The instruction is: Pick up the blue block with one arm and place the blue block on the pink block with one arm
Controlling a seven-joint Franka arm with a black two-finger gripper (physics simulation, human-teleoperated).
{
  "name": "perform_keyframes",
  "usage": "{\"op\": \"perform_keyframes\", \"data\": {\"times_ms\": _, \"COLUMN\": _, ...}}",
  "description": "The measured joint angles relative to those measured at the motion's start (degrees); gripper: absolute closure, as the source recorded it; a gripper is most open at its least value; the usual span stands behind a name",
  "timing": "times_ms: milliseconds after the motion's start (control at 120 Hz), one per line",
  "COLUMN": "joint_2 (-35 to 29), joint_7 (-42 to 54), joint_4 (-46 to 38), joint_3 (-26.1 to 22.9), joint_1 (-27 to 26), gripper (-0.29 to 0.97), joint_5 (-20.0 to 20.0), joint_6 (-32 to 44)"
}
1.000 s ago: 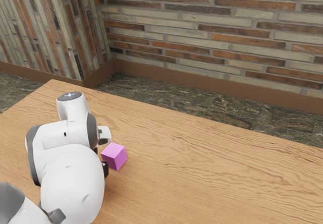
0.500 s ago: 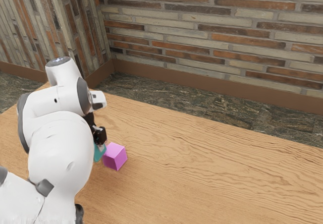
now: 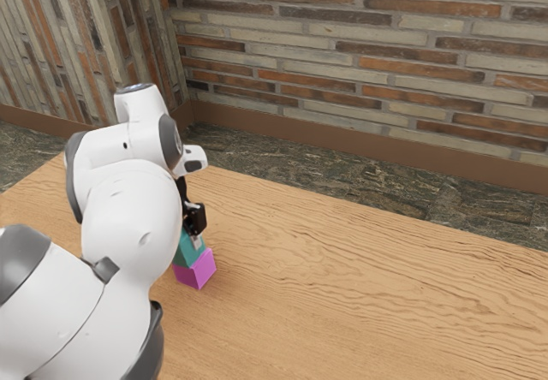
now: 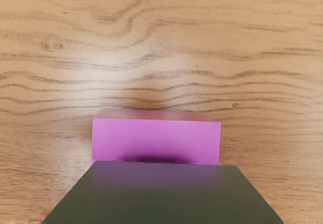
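One blue block is held off-centre over the pink block on the table, touching or nearly so. The gripper is pinching the blue block.

- The table is lit brightly and evenly.
- A dark shadow is cast on the pink block under the blurred blue block.

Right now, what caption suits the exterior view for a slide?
Arm at blue block, off-centre over pink block, on wood table.
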Motion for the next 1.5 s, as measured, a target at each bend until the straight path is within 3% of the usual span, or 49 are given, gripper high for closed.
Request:
{"op": "perform_keyframes", "data": {"times_ms": 500, "joint_2": -0.3, "joint_7": -1.9, "joint_4": 3.8, "joint_3": -2.0, "joint_1": 3.4, "gripper": 0.3, "joint_5": 1.0, "joint_6": -1.4}}
{"op": "perform_keyframes", "data": {"times_ms": 1500, "joint_2": -0.5, "joint_7": -2.5, "joint_4": 6.0, "joint_3": -3.0, "joint_1": 4.1, "gripper": 0.3, "joint_5": 2.4, "joint_6": -1.5}}
